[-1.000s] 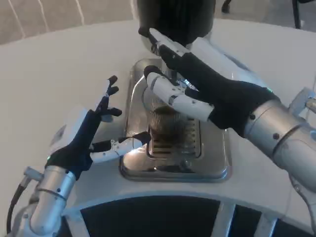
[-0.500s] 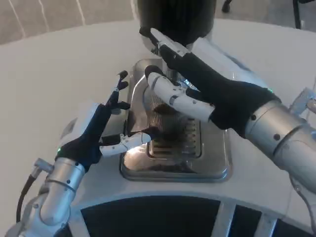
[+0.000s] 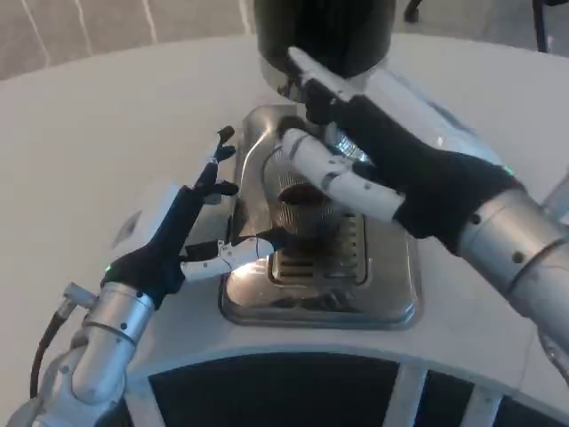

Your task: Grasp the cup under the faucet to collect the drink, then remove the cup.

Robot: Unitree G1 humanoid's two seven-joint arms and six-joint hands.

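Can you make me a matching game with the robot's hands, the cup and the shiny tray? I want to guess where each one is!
Things:
1. left hand
2. right hand
3. cup
4. drip tray

Places or states:
A. stands on the tray's grate, below the black dispenser
B. silver and shiny, lying flat on the white table
C. reaches in from the picture's right, above the cup
D. open beside the tray's left edge, fingers spread toward the cup

Pairs: 1-D, 2-C, 3-A, 4-B
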